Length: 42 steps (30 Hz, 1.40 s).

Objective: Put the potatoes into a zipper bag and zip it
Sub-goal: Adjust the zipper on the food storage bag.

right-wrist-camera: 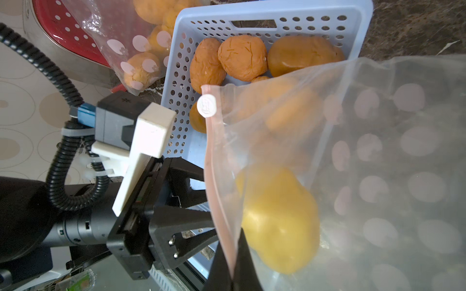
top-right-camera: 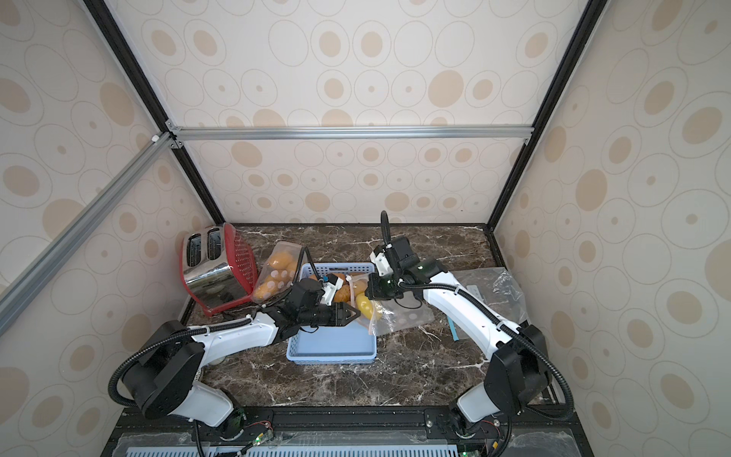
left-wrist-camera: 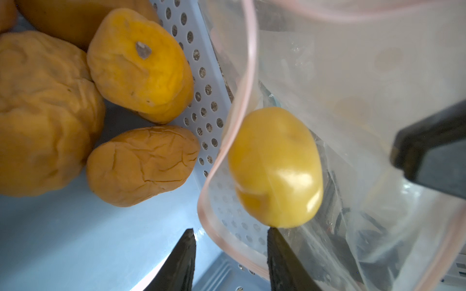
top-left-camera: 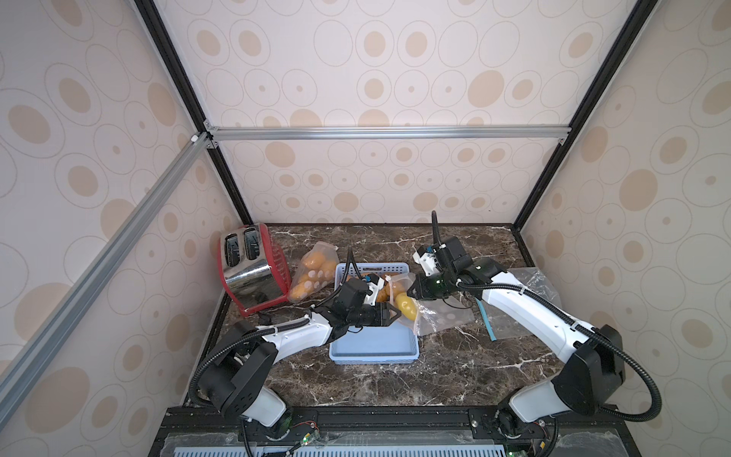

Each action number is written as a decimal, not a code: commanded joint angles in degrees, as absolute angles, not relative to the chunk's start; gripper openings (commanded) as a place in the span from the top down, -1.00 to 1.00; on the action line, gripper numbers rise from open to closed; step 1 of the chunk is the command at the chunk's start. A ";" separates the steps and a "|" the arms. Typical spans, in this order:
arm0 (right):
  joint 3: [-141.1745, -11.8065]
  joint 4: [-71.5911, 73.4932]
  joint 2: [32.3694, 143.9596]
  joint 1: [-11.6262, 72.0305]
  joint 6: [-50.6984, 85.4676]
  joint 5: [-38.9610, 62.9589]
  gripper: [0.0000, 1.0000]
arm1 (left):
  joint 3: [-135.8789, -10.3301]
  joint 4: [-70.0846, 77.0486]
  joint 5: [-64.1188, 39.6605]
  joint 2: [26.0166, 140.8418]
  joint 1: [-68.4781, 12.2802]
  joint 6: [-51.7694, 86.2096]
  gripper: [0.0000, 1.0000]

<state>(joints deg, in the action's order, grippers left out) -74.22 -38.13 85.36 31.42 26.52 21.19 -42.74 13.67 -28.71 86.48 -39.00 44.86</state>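
Observation:
A smooth yellow potato (top-left-camera: 407, 305) (left-wrist-camera: 274, 168) (right-wrist-camera: 277, 219) lies just inside the mouth of a clear dotted zipper bag (top-left-camera: 443, 312) (left-wrist-camera: 353, 75) (right-wrist-camera: 378, 151). My right gripper (top-left-camera: 409, 293) (right-wrist-camera: 233, 241) is shut on the bag's pink zipper strip and holds the mouth up beside the blue basket (top-left-camera: 375, 348) (right-wrist-camera: 252, 15). The white slider (right-wrist-camera: 206, 105) sits at the strip's end. At the bag's opening my left gripper (top-left-camera: 395, 314) (left-wrist-camera: 230, 230) is closing with nothing between its fingers. Several wrinkled orange potatoes (left-wrist-camera: 45, 113) (right-wrist-camera: 242, 58) remain in the basket's far end.
A red toaster (top-left-camera: 253, 269) stands at the back left. Beside it leans another dotted bag holding potatoes (top-left-camera: 312, 277) (right-wrist-camera: 141, 50). Loose clear plastic (top-left-camera: 526, 285) and a blue strip (top-left-camera: 486, 320) lie under the right arm. Patterned walls enclose the marble table.

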 commanded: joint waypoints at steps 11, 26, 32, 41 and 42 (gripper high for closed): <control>-74.28 -38.23 84.79 31.19 26.41 21.69 1.00 | -42.50 22.97 -28.98 90.76 -39.04 48.65 0.24; -74.08 -39.73 80.41 31.15 24.68 17.32 1.00 | -55.93 16.64 -31.77 85.17 -40.35 43.79 1.00; -69.90 -37.88 76.08 30.51 24.48 12.45 1.00 | -61.08 9.54 -29.91 86.22 -40.60 41.78 1.00; -69.27 -36.81 74.78 30.06 23.13 9.64 1.00 | -62.08 3.35 -24.29 88.80 -40.05 36.74 0.19; -69.03 -36.33 74.75 30.05 23.03 8.76 1.00 | -62.84 2.05 -23.93 89.18 -39.60 35.36 -0.04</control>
<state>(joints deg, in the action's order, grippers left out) -69.95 -37.43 75.79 30.44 24.10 11.73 -59.75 6.74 -27.00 88.47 -40.23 40.03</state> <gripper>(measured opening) 0.042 0.439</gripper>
